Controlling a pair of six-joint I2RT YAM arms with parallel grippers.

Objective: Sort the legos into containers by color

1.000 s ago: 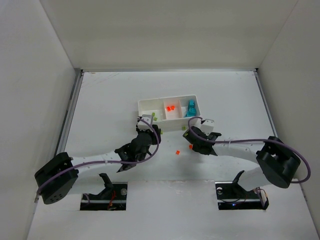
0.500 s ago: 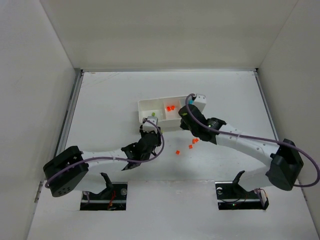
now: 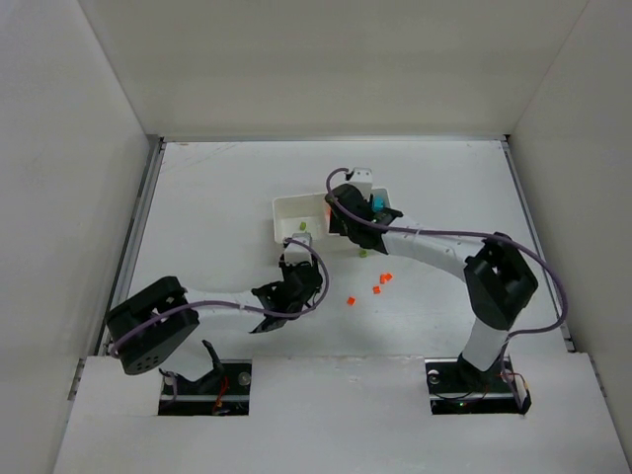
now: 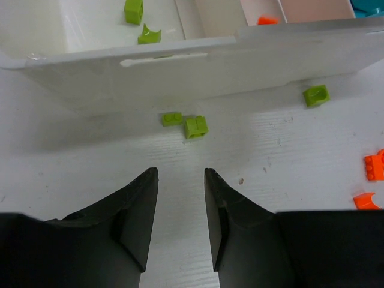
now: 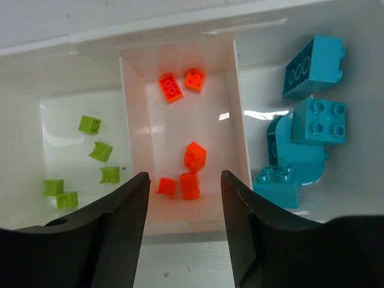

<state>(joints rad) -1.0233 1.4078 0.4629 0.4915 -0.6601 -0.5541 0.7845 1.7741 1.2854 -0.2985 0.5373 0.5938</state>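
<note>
The white tray (image 3: 281, 209) has three compartments: lime green legos (image 5: 101, 150) on the left, orange-red ones (image 5: 190, 186) in the middle, teal ones (image 5: 318, 120) on the right. My right gripper (image 5: 185, 175) hangs open over the near end of the middle compartment, with nothing between its fingers. My left gripper (image 4: 181, 174) is low over the table just in front of the tray, jaws a narrow gap apart and empty. Two green legos (image 4: 195, 126) lie just ahead of it, and a third (image 4: 315, 95) lies further right by the tray wall (image 4: 198, 66).
Four loose orange legos (image 3: 376, 289) lie on the table in front of the tray, right of my left gripper (image 3: 296, 275); three show at the right edge of the left wrist view (image 4: 375, 165). A green lego (image 3: 362, 254) lies under the right arm.
My right gripper rose from the table to over the tray's middle compartment and opened. My left gripper drew back a little toward the near side, and its jaws narrowed.
</note>
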